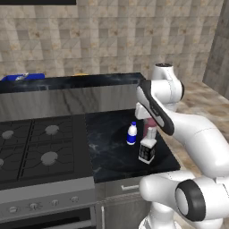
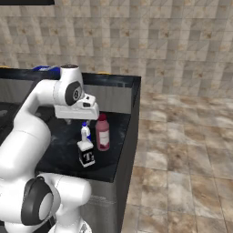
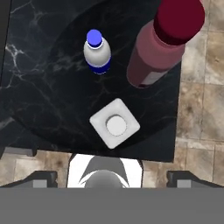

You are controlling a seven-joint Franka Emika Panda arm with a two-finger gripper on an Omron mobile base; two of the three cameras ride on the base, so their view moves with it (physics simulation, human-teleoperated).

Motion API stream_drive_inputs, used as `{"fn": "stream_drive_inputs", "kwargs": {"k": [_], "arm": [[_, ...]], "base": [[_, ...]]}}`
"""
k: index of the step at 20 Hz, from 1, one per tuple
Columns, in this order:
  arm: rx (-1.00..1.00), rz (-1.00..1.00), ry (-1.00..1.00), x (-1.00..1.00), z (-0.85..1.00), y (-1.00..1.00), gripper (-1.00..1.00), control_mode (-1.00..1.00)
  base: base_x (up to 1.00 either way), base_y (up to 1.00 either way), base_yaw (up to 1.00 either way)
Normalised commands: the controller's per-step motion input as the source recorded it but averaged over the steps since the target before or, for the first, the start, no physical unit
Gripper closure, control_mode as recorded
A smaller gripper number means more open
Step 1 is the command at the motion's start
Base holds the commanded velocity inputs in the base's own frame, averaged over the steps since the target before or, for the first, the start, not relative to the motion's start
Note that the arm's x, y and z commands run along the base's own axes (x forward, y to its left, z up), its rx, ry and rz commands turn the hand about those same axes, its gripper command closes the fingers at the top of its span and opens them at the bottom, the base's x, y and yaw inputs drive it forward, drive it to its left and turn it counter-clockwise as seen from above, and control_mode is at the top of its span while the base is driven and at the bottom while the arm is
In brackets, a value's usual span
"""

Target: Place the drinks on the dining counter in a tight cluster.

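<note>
Three drinks stand close together on the low black counter (image 1: 112,152) beside the stove. They are a small white bottle with a blue label (image 1: 132,133) (image 2: 85,131) (image 3: 97,54), a tall maroon-pink bottle with a dark red cap (image 2: 103,132) (image 3: 162,48), and a square white bottle with a black label (image 1: 147,150) (image 2: 86,154) (image 3: 114,124). My gripper (image 3: 112,177) hangs above them, pointing straight down, open and empty. The square bottle is nearest below it. The dining counter (image 1: 89,82) (image 2: 119,81) rises behind on grey panelled sides.
The stove (image 1: 36,147) with its burners lies left of the low counter. A blue object (image 1: 22,77) rests at the far left of the dining counter. Tiled floor (image 2: 182,150) opens to the right of both counters, and a tiled wall stands behind.
</note>
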Motion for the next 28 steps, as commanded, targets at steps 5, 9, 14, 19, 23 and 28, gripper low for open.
{"fn": "stream_drive_inputs", "kwargs": {"k": [5,9,14,19,23,28], "arm": [[0.02,0.0,-0.11,0.36,-0.03,0.0,-1.0,-1.0],[0.0,0.0,-0.01,0.29,0.0,0.0,-1.0,-1.0],[0.0,0.0,0.01,0.06,-0.01,0.0,-1.0,-1.0],[0.0,0.0,0.0,-0.28,-0.01,-0.04,-1.0,-1.0],[0.0,0.0,0.0,-0.11,-0.26,-0.04,-1.0,-1.0],[0.0,0.0,0.0,0.02,-0.24,-0.01,-1.0,-1.0]], "base": [[0.0,0.0,0.0],[0.0,0.0,0.0],[0.0,0.0,0.0],[0.0,0.0,0.0],[0.0,0.0,0.0],[0.0,0.0,0.0]]}}
